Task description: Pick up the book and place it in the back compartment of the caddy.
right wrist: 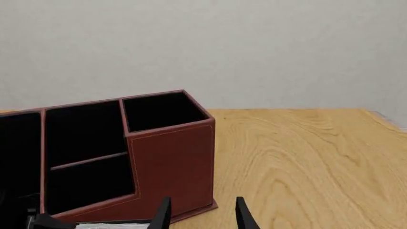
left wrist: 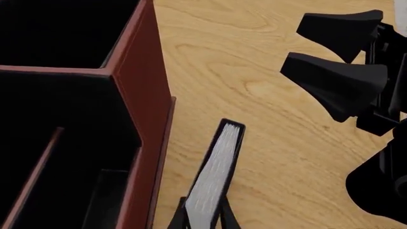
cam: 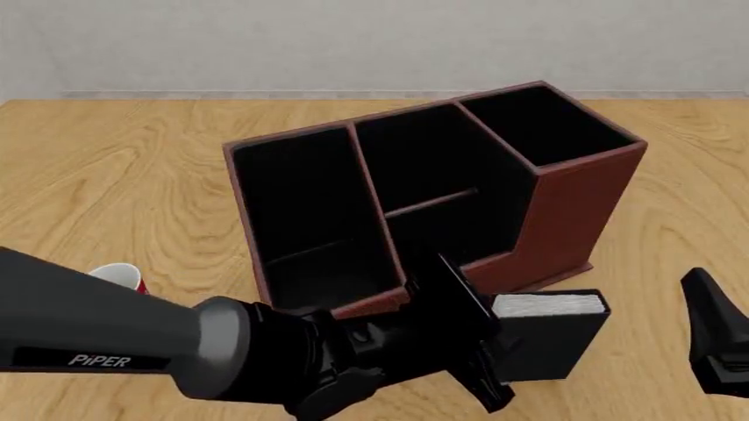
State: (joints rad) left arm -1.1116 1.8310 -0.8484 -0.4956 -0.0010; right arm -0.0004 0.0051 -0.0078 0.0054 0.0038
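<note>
Left end effector (left wrist: 203, 217), mostly cropped, grips the book (left wrist: 216, 179).

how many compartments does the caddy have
4 in the caddy: tall square cell at its right end, long cell at its left end, and two middle cells, far and near.

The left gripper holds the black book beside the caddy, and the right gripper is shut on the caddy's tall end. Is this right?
Not quite. The right gripper is open and touches nothing, as the right wrist view shows. The left gripper does hold the book beside the caddy.
</note>
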